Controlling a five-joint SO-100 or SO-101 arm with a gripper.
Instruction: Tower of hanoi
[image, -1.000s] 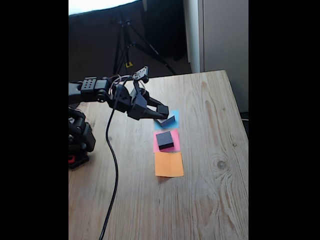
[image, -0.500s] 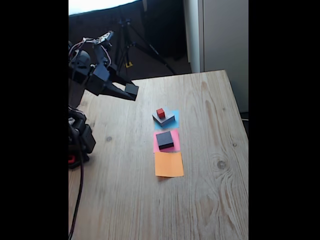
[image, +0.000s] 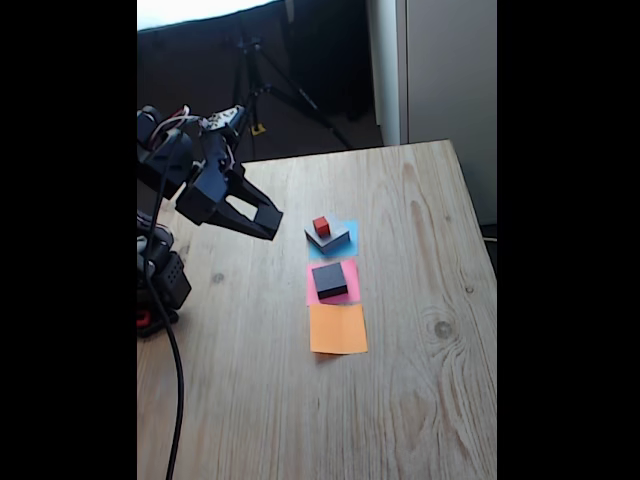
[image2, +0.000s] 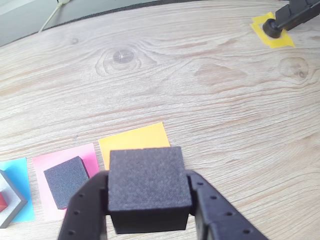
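Pale wood grain runs across the tabletop (image: 400, 400), with a dark backdrop and a tripod behind it in the fixed view. Raised above the tabletop's left part in that view, the end effector (image: 268, 222) is clamped on the small black cube (image2: 148, 189), which the wrist view shows pressed between the two fingers and held clear of the wood. To its right in the fixed view, three paper squares lie in a row running towards the camera. On the far blue square (image: 345, 243) sits the large flat grey block (image: 330, 237), with the tiny red cube (image: 321, 226) on top of it. On the middle pink square (image: 350, 287) rests the medium black block (image: 330, 279). Nearest the camera lies the orange square (image: 338, 328), bare. A black cable (image: 178, 390) hangs from the arm and trails down across the tabletop's left part.
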